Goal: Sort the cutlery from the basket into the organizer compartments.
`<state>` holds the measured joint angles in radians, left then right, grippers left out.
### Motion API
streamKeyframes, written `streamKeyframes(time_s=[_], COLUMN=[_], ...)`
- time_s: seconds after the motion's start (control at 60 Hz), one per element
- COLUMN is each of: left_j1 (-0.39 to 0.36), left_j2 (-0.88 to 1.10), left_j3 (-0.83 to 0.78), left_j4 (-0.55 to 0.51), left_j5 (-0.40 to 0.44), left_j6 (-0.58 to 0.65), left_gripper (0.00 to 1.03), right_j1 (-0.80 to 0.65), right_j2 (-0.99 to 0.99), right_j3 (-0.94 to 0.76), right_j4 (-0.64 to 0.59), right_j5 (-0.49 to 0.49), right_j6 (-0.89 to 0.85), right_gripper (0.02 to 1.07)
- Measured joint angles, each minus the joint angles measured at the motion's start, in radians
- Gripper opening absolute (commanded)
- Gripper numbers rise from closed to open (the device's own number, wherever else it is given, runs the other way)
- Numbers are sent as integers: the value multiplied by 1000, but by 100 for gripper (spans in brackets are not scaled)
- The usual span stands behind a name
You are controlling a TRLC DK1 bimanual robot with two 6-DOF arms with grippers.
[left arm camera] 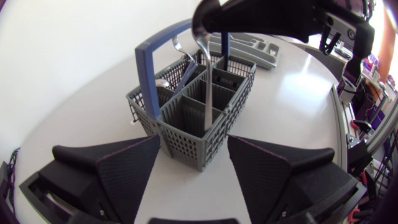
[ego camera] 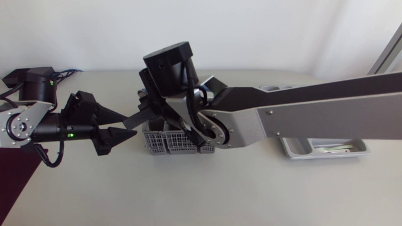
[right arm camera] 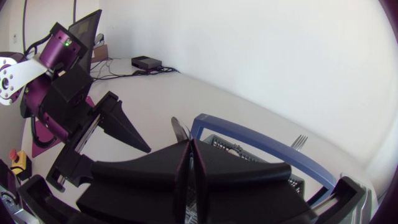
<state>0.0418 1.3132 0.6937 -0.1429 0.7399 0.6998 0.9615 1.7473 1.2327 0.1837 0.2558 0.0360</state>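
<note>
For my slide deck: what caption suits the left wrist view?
Right gripper holds a spoon upright in the grey basket, ahead of the open left gripper.

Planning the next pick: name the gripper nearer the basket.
Right. The right gripper is directly above the basket, shut on a spoon that reaches down into it. The left gripper sits beside the basket, fingers open toward it.

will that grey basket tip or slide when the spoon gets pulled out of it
Probably light: the basket is open plastic mesh, so it may slide or lift if the spoon catches a divider. Its tall blue handle and the fork standing beside it could tip it that way.
</note>
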Motion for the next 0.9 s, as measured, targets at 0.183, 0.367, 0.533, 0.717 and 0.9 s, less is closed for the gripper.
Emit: streamKeyframes(time_s=[0.183,0.367,0.533,0.717,0.9], left_j1=[9,9,9,9,9], left_j2=[0,0,0,-4,-32], left_j3=[48,95,134,147,150], left_j4=[-47,-138,-193,-231,-260], left_j5=[60,148,201,229,238], left_j6=[-4,-12,-19,-19,-19], left_gripper=[78,78,78,78,78], right_j1=[0,-1,-1,-8,-19], right_j2=[-32,-71,-112,-146,-186], right_j3=[0,0,-5,-28,-69], right_j4=[-27,-60,-77,-102,-134], right_j5=[-47,-93,-127,-158,-177], right_j6=[0,0,0,0,-1], right_gripper=[8,8,8,8,8])
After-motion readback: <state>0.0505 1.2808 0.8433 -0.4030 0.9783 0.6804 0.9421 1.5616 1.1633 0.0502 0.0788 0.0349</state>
